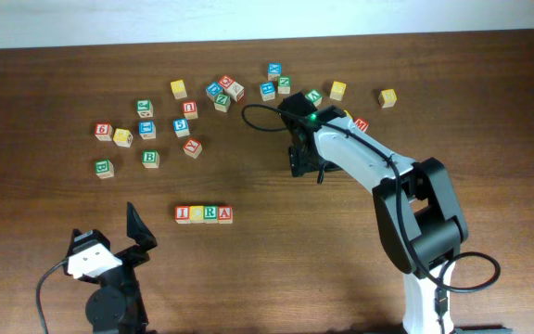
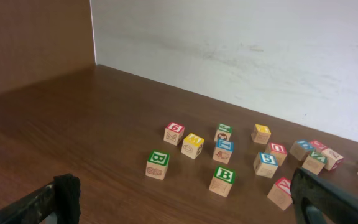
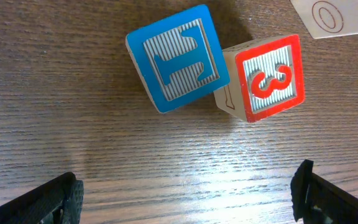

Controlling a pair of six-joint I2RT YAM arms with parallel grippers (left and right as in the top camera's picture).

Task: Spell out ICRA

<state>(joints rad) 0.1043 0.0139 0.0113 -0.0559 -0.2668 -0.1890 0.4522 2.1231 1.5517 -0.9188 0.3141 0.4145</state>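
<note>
A row of four blocks [image 1: 203,214] lies at the table's front centre and reads I, a small unclear letter, R, A. My right gripper [image 1: 306,165] is open and empty, low over the table right of centre. In the right wrist view its fingers [image 3: 188,205] frame bare wood, with a blue letter block [image 3: 178,57] and a red 3 block [image 3: 267,77] touching each other just ahead. My left gripper [image 1: 140,232] is open and empty at the front left. Its fingers [image 2: 185,214] also show in the left wrist view.
Loose blocks are scattered across the back of the table [image 1: 248,176]: a left cluster with two green B blocks [image 2: 157,164] [image 2: 222,180] and a red 6 block [image 2: 174,132], and a back cluster [image 1: 276,88] round the right arm. A yellow block [image 1: 387,97] lies far right.
</note>
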